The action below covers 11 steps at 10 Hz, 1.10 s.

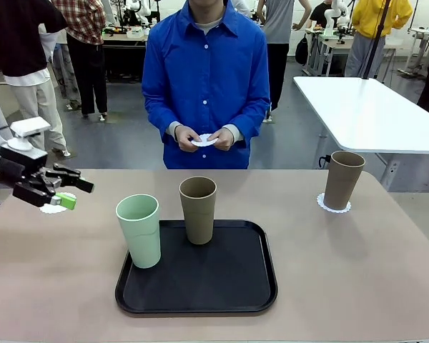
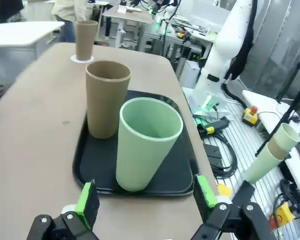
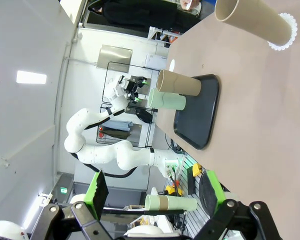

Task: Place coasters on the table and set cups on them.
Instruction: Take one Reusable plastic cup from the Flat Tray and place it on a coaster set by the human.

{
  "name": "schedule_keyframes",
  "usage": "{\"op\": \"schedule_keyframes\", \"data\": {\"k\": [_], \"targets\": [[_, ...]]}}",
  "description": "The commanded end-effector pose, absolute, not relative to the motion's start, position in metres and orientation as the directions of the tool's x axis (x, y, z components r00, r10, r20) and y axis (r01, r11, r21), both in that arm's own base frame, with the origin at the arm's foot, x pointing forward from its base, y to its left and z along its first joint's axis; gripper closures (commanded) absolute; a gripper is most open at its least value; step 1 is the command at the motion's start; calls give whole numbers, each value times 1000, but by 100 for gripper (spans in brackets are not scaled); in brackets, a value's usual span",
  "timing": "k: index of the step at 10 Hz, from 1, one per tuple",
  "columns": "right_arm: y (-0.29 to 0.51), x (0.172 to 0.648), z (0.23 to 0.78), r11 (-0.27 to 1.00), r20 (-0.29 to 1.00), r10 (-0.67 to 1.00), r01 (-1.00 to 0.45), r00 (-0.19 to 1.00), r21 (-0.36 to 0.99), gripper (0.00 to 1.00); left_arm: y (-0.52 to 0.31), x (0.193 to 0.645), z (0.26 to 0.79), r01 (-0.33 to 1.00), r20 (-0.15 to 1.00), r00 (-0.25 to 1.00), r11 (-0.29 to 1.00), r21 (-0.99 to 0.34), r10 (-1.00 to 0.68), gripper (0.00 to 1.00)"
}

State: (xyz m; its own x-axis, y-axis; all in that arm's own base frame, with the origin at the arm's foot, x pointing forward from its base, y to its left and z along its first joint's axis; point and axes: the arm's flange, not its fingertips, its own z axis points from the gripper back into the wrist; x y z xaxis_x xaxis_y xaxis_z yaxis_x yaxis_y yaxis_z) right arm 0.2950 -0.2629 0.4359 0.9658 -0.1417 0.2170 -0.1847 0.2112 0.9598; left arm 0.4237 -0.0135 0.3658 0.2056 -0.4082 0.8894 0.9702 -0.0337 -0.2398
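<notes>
My left gripper (image 1: 75, 194) hovers open at the table's left, well above the table top. A mint green cup (image 1: 138, 230) and a brown cup (image 1: 198, 209) stand upright on the black tray (image 1: 200, 300). In the left wrist view the mint cup (image 2: 147, 142) stands ahead of the open gripper (image 2: 146, 200), with the brown cup (image 2: 106, 97) behind it. A second brown cup (image 1: 343, 179) stands on a coaster (image 1: 334, 206) at the right. The person holds another coaster (image 1: 204, 141) in both hands. My right gripper (image 3: 154, 189) is open, holding nothing.
The tan table (image 1: 372, 271) has free room right of the tray and along its front edge. A white table (image 1: 372, 107) stands behind at the right. The person stands at the far edge, in the middle.
</notes>
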Motion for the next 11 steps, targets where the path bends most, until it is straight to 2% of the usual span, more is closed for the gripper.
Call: {"op": "schedule_keyframes", "data": {"k": [1,2,3,4,7,8,9,11], "targets": [[-262,293,436,206,206,-139,-176,969,963,0,-15,443,352,971,880,168,-81,-227,-444,0],[-262,293,436,206,206,-139,-176,969,963,0,-15,444,341,970,881,158,-95,-222,-447,0],[-262,293,436,206,206,-139,-176,969,963,0,-17,442,335,975,850,176,-29,-218,-497,0],[-262,293,436,206,206,-139,-176,969,963,0,-18,439,340,962,879,208,-72,-262,-429,0],[-262,293,436,206,206,-139,-176,969,963,0,-19,443,333,963,869,207,-62,-261,-449,0],[-262,293,436,206,206,-139,-176,969,963,0,-18,439,331,963,901,128,-165,-213,-415,0],[-262,293,436,206,206,-139,-176,969,963,0,-15,440,326,953,938,106,-235,-191,-330,0],[-262,293,436,206,206,-139,-176,969,963,0,-12,440,313,943,960,79,-293,-160,-270,0]]}}
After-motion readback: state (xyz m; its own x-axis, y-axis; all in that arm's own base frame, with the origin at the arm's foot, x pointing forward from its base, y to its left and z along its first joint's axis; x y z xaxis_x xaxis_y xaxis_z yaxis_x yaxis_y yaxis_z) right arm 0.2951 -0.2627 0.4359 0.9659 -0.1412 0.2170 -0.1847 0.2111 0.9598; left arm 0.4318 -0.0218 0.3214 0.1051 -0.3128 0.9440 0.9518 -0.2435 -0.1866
